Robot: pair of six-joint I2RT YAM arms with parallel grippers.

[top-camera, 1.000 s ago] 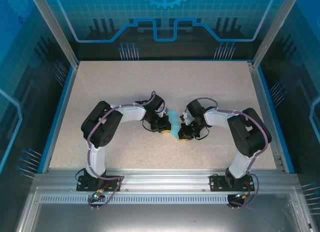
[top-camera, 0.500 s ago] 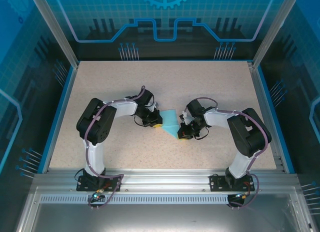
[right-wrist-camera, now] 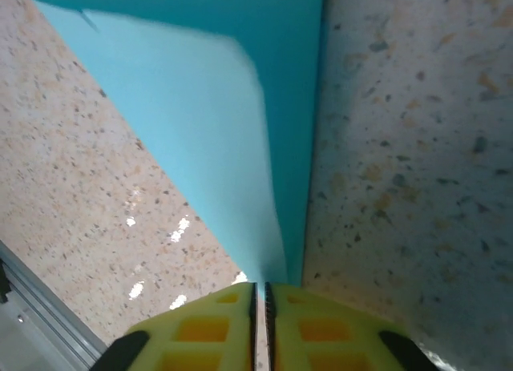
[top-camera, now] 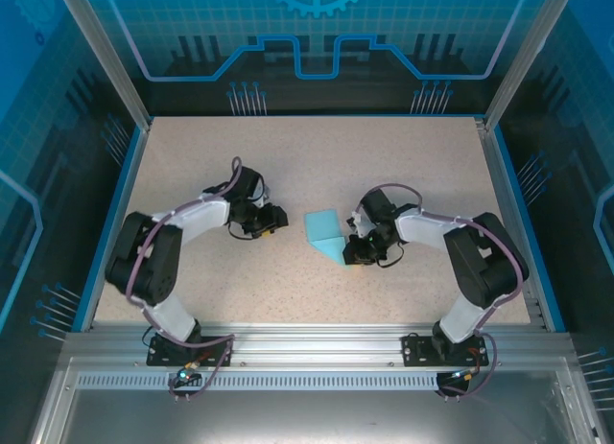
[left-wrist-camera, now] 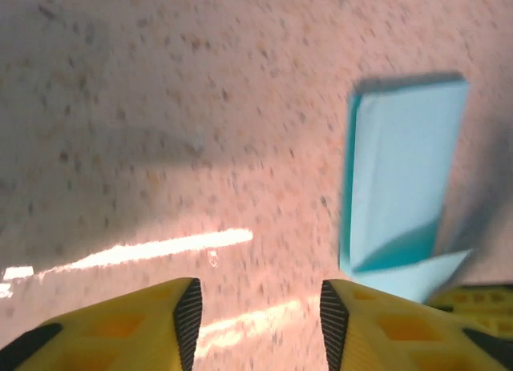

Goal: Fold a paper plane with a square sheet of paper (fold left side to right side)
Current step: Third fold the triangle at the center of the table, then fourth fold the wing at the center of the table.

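The left gripper point(top-camera: 272, 219) has let go and pulled back to center left of the top view, fingers parted. The folded paper point(top-camera: 324, 231) lies mid-frame, and the right gripper point(right-wrist-camera: 259, 289) pinches its near tip. This 1 fold looks finished.

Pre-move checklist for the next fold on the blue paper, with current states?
1. Free side: left fingers open, nothing between them: ok.
2. Clearance: left fingers apart from the paper, off to its left above the table: ok.
3. Hold: right fingers close together on the paper's near pointed tip: ok.
4. Layers lying flat: cannot tell; the right wrist view hints that the top flap lifts.
5. Creases sharp: cannot tell.
6. Plane finished: not ok; a folded wedge, no wings.
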